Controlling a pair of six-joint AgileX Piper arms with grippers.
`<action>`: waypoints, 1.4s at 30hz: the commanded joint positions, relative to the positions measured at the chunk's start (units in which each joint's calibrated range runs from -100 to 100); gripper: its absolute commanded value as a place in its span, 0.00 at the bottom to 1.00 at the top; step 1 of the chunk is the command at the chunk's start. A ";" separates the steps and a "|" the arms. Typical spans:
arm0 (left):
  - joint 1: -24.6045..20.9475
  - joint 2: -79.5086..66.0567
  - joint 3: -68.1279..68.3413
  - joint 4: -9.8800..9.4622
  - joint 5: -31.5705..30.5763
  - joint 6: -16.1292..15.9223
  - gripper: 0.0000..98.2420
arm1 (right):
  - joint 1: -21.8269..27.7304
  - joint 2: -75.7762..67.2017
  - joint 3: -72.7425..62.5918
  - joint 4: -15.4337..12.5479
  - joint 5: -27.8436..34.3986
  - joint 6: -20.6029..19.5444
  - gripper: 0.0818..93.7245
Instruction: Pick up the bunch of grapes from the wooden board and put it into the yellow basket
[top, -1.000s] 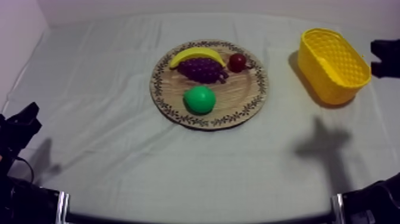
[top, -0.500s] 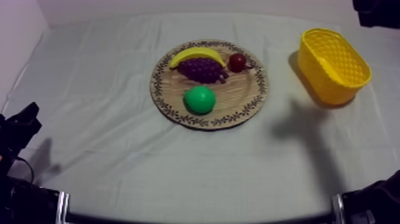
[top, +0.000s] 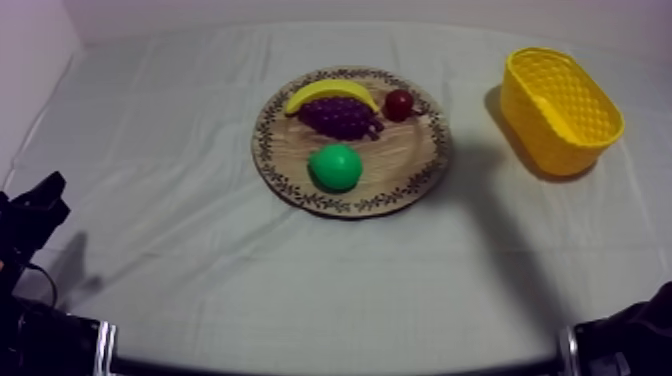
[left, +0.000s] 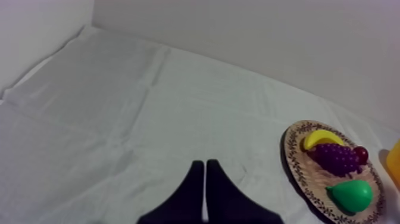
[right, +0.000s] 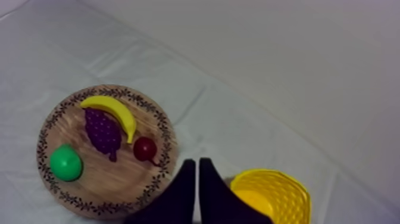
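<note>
Grey-white cloth (top: 200, 260) is carrying the wooden board (top: 405, 155) at its middle, with the yellow basket (top: 560, 110) standing apart to the right. Bunch of grapes (top: 340, 117) is lying on the board between banana (top: 330, 93) and pear (top: 335, 167) (small red fruit (top: 399, 104) just beside). Left gripper (left: 205, 162) and right gripper (right: 197, 159) are each holding fingers pressed together on nothing.

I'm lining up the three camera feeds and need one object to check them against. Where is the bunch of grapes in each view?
Top view: bunch of grapes on the wooden board's far half, between banana and pear.
Left wrist view: on the board, grapes between banana and pear.
Right wrist view: same, alongside the banana.
Shared landmark: the banana curving along the grapes.
</note>
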 joint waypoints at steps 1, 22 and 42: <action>0.01 0.00 0.01 0.00 0.00 0.03 0.00 | -0.73 2.28 -2.26 -0.02 0.61 0.18 0.00; 0.01 0.00 0.01 0.00 0.00 0.03 0.00 | -5.85 25.10 -28.21 -1.41 12.55 0.48 0.01; 0.01 0.00 0.01 0.00 0.00 0.03 0.00 | -9.54 44.06 -45.89 2.62 27.47 2.92 0.01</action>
